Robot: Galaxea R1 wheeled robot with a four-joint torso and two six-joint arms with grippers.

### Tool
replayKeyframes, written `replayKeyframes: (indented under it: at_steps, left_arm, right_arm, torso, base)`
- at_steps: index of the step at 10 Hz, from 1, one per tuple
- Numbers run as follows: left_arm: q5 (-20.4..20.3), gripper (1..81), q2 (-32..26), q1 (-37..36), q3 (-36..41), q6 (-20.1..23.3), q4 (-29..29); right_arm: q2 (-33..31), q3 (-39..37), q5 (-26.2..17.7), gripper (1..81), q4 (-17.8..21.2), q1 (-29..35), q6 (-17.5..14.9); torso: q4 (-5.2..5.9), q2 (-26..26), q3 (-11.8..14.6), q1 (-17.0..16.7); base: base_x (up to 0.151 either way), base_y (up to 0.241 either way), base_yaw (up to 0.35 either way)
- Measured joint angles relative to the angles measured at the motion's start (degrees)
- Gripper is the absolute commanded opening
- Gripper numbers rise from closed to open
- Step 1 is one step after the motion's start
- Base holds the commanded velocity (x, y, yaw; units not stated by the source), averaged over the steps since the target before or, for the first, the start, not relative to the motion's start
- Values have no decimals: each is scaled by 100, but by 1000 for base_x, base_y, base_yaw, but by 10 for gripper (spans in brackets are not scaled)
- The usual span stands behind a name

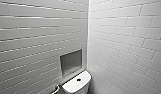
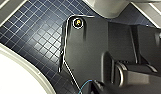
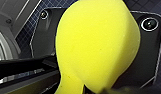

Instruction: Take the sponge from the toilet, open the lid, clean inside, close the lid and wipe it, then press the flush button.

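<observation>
Yellow and bulging, the sponge [image 3: 98, 42] sits right against the right wrist camera, in front of the robot's dark plate. Its narrow end is pinched where the right claw [image 3: 96, 88] closes on it, so the claw is clamped on the sponge. Beside it shows a strip of dark blue mosaic floor [image 3: 23, 37].

From the left wrist, the same small-square blue floor lies beneath the arm's dark plate. A glossy white rounded rim [image 2: 18, 77] curves along one side of it, and another pale rounded shape [image 2: 108, 7] stands across the tiles. A thin blue wire [image 2: 83, 86] loops close to the left claw [image 2: 98, 88]; whether that claw is open or closed I cannot tell.

From the head, the toilet [image 1: 77, 86] shows by its white tank at 6 o'clock, with the round flush button [image 1: 78, 80] in the middle of the tank top. At the tank's 11 o'clock a grey niche [image 1: 71, 62] is set into the left wall. White tiled walls [image 1: 126, 40] meet in a corner running up toward 12 o'clock.
</observation>
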Motion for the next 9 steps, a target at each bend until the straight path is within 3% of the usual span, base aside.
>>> replayKeyframes:
  at_steps: [5, 9]
  left_arm:
    - [-1025, 10, 324, 634, -256, 0, 80]
    - [-1044, 10, 642, 686, -254, -66, 76]
  right_arm:
    - [29, -41, -20, 10, -10, 5, -5]
    - [49, -66, -61, 10, -10, 38, -7]
  torso:
    - [0, -4, 5, -5]
    - [0, -6, 6, -5]
  base:
    - [0, 0, 0]
    - [0, 0, 0]
